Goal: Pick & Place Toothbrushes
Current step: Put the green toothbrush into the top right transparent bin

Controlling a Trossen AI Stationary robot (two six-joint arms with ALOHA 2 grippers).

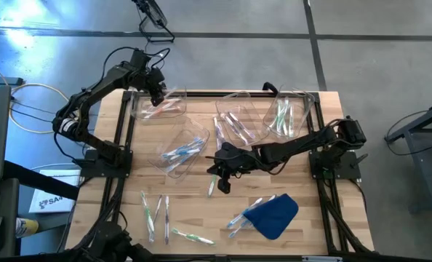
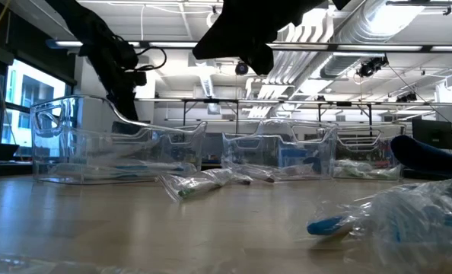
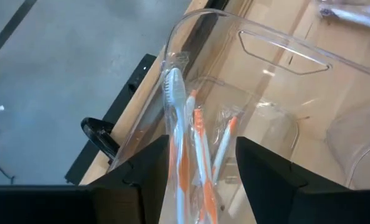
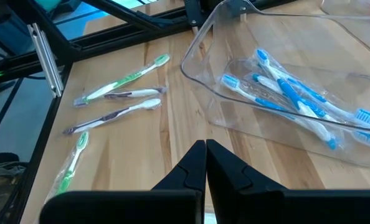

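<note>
My left gripper (image 3: 203,146) (image 1: 158,94) stands open, tilted down over the far-left clear bin (image 1: 165,109). In that bin lie white-and-orange toothbrushes (image 3: 200,155). One of them (image 3: 174,106) runs up from between the fingers. My right gripper (image 4: 205,145) (image 1: 220,173) is shut with nothing in it, above the table's middle. A wrapped toothbrush (image 1: 211,186) (image 2: 203,183) lies on the wood just below it. More toothbrushes (image 4: 119,81) lie loose near the table's left front (image 1: 158,211). My left gripper is open around a white-and-orange toothbrush's handle (image 3: 177,168), which passes close by one finger (image 3: 154,162). I cannot tell whether the two touch. The brush's head end (image 3: 172,84) lies against the bin's wall.
A clear bin with blue brushes (image 1: 181,151) (image 4: 297,99) stands left of my right gripper. Two more clear bins (image 1: 238,120) (image 1: 285,116) stand at the far middle and far right. A blue cloth (image 1: 274,215) with brushes beside it (image 1: 241,218) lies near the front right.
</note>
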